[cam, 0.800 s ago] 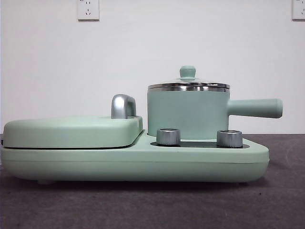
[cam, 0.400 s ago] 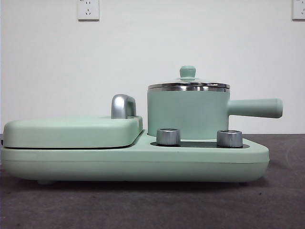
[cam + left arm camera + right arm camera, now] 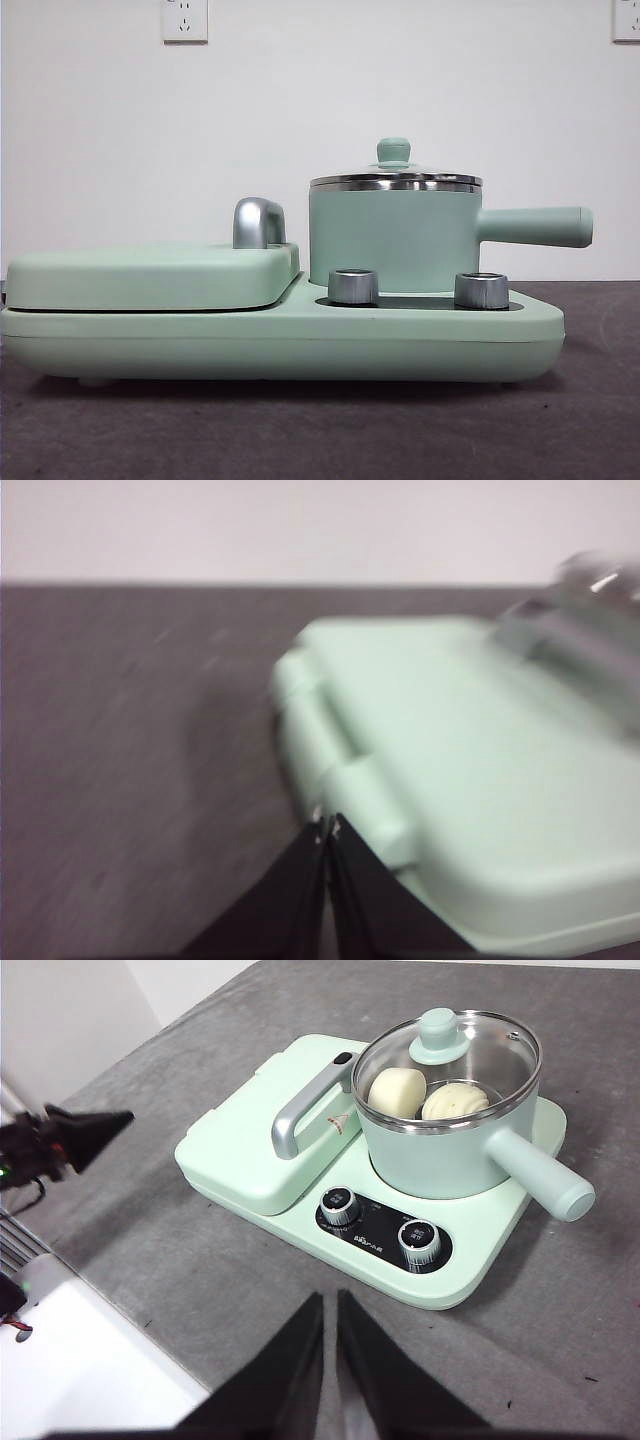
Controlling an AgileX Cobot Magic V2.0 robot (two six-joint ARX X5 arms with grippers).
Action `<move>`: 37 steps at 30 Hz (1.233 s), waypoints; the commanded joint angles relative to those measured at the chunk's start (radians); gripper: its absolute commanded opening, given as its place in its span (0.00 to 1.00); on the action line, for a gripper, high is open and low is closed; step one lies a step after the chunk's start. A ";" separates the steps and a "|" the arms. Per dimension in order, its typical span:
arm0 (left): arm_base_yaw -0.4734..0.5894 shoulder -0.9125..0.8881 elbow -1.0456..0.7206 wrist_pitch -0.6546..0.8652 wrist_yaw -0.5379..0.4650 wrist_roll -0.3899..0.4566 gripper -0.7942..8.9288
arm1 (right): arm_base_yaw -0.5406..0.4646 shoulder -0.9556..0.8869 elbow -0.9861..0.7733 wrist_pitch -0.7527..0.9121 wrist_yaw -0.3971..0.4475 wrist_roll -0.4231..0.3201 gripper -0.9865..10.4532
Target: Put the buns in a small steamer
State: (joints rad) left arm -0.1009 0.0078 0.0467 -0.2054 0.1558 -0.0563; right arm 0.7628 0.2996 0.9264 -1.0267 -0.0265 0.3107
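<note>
The small steamer (image 3: 395,240) is a mint-green pot standing on the right of the appliance, its glass lid (image 3: 470,1050) on. In the right wrist view the steamer (image 3: 440,1155) holds both buns under the lid: the smooth bun (image 3: 395,1090) and the ridged bun (image 3: 455,1100). My right gripper (image 3: 330,1302) is shut and empty, high above the table in front of the appliance. My left gripper (image 3: 327,825) is shut and empty, beside the griddle lid's hinge edge; it also shows in the right wrist view (image 3: 125,1117). No arm is in the front view.
The flat griddle lid (image 3: 150,275) with its chrome handle (image 3: 258,222) covers the appliance's left half. Two chrome knobs (image 3: 353,286) (image 3: 481,290) sit in front of the pot. The pot's straight handle (image 3: 535,226) sticks out to the right. A white surface (image 3: 90,1370) borders the dark table.
</note>
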 commanded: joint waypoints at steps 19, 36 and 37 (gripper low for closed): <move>0.081 -0.005 -0.034 0.019 -0.109 -0.012 0.09 | 0.007 -0.001 0.007 0.014 0.001 -0.011 0.10; 0.081 -0.005 -0.034 0.019 -0.109 -0.012 0.09 | 0.007 -0.001 0.007 0.014 0.001 -0.011 0.10; 0.081 -0.005 -0.034 0.019 -0.109 -0.012 0.09 | 0.007 -0.001 0.007 0.014 0.001 -0.011 0.10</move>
State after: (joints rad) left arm -0.0216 0.0044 0.0326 -0.1787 0.0509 -0.0708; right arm 0.7628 0.2996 0.9264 -1.0260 -0.0265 0.3107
